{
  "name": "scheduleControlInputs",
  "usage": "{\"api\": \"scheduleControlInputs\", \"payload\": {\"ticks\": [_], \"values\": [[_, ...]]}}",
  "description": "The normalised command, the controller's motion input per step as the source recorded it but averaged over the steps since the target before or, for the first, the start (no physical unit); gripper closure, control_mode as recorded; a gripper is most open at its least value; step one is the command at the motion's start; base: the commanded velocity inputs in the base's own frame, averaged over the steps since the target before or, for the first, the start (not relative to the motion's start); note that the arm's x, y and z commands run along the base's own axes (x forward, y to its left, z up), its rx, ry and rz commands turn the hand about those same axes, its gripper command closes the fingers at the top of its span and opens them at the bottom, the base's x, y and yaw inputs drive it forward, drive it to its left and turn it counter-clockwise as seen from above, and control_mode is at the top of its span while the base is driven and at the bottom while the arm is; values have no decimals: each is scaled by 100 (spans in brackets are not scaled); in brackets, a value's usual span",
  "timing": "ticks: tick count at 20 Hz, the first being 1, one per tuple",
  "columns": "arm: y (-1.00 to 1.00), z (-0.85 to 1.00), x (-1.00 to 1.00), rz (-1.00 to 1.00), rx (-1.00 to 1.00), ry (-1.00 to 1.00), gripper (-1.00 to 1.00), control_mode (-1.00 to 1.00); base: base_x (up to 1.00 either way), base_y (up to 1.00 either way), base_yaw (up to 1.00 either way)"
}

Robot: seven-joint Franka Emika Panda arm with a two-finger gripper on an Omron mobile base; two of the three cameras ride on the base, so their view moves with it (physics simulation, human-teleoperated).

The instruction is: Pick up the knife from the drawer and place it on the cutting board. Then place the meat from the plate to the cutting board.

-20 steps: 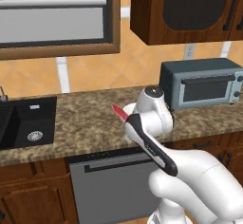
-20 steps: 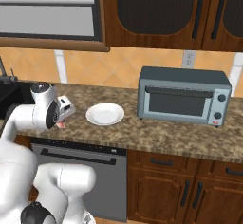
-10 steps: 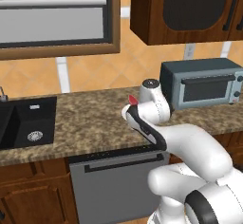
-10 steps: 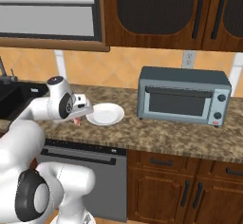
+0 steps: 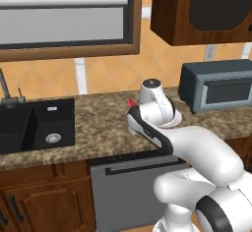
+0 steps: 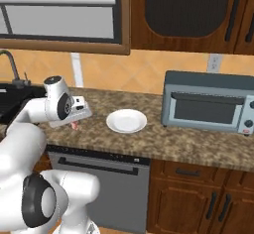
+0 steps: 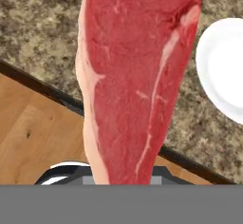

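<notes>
**Hand view: meat clamped above the counter's front edge**

Hand view has the meat (image 7: 137, 80) hanging lengthwise from the gripper (image 7: 118, 175), whose jaws are closed tight on its near end. Beneath it runs speckled brown granite counter (image 7: 42, 33), its dark front edge crossing diagonally, with orange-brown floor (image 7: 38, 133) below. A white plate (image 7: 223, 71) sits bare on the counter off to one side.

From the right base view, the gripper (image 6: 75, 121) hovers over the counter (image 6: 163, 141) near its front edge, just left of the plate (image 6: 126, 121), a pink tip of meat (image 6: 75, 125) showing beneath it. A grey microwave (image 6: 208, 103) stands well to the right, against the tan tiled wall (image 6: 144, 72); open stone lies between plate and microwave.

The left base view adds a black sink (image 5: 37, 128) set into the counter at left, with broad bare granite between it and the arm. A dishwasher (image 5: 123, 187) sits under the counter, dark wood cabinets (image 5: 202, 10) above. No writing is readable anywhere.
</notes>
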Motion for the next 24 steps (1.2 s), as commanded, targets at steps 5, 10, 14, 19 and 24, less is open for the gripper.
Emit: {"api": "scheduleControlInputs", "payload": {"ticks": [5,10,14,19,24], "values": [[0,0,0,0,0,0,100,100,0,100,1],[0,0,0,0,0,0,100,100,0,100,0],[0,0,0,0,0,0,100,100,0,100,0],[0,0,0,0,0,0,100,100,5,100,0],[0,0,0,0,0,0,100,100,31,100,0]]}}
